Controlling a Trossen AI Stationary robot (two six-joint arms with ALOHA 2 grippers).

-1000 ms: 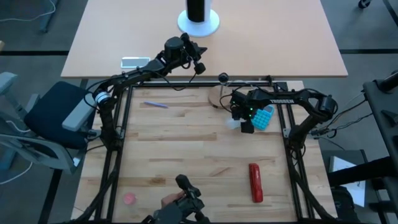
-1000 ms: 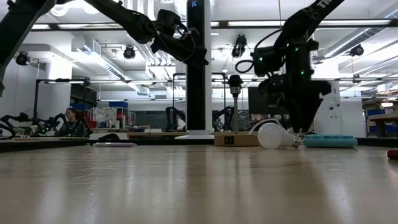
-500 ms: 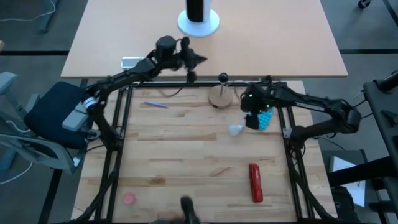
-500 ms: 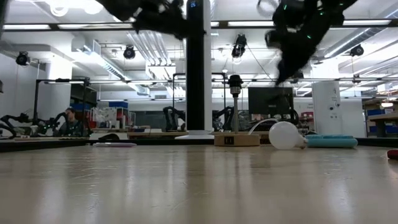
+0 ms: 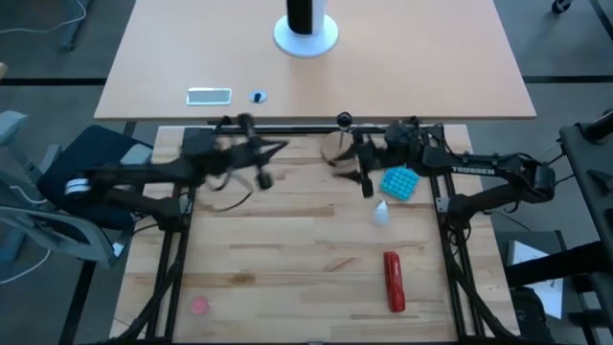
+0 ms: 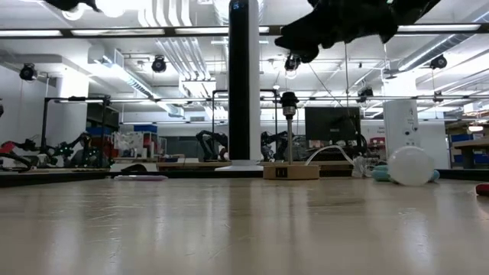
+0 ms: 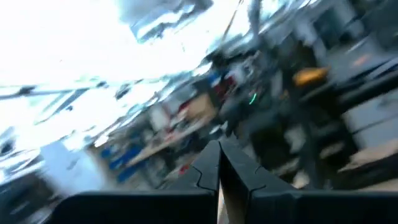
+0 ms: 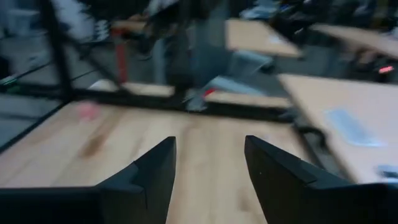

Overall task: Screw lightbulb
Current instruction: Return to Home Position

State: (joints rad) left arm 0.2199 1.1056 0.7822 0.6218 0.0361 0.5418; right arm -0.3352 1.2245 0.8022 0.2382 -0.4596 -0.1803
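Since the bulb point(image 5: 381, 213) lies loose on the wooden worktop point(image 5: 287, 249) in the high view, just beside the blue calculator point(image 5: 399, 182) and apart from the lamp base point(image 5: 335, 149), you can judge the unscrewing done and the step in hand to be the return of both arms to rest. The right pincer point(image 5: 365, 180) hangs near the lamp base and touches neither it nor the bulb. The left arm point(image 5: 182, 171) reaches in from the left toward the middle of the worktop, not far from the lamp base and the right pincer. A red bar point(image 5: 393, 281) lies nearer the front edge, out of either arm's way.

In the low view you see the bulb resting on the worktop at the right, clear of the lamp post point(image 6: 289, 103), whose dark socket stands bare. A dark arm hangs high overhead.

In the left wrist view the left pincer point(image 7: 219, 144) has its two fingers pressed together, with nothing between them.

In the right wrist view the right pincer's fingers point(image 8: 163, 149) stand apart and hold nothing, with the worktop, its frame, a chair and another table beyond.

What the next move calls for is little. Fold each arm back toward its own side, and lift the right one before you swing it. The bulb is round and lies free, so a brush from a finger would likely send it rolling toward the calculator or the edge.
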